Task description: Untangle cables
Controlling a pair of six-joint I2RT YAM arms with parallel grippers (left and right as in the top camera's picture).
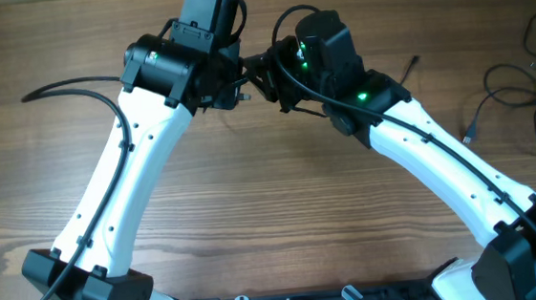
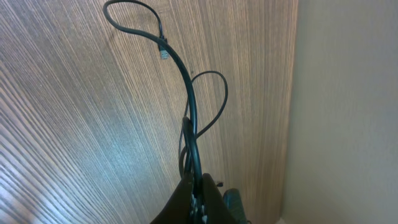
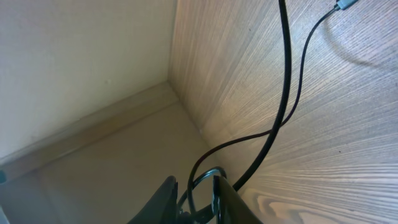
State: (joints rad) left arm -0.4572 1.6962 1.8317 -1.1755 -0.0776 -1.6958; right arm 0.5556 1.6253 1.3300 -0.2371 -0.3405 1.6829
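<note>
Your left pincer (image 2: 196,190) is clamped on a cable (image 2: 191,106) that runs ahead of it over the counter (image 2: 74,137) to a plug (image 2: 163,54). Your right pincer (image 3: 193,194) stands narrow, cable looped between its fingers (image 3: 166,198); you cannot tell whether it grips.

Cables (image 1: 492,95) on table (image 1: 253,199), far right

Thin dark-green cable (image 2: 189,93), loose loops, silvery plug tip (image 2: 163,54); black cables (image 1: 512,89) sprawl looped far rt.
</note>
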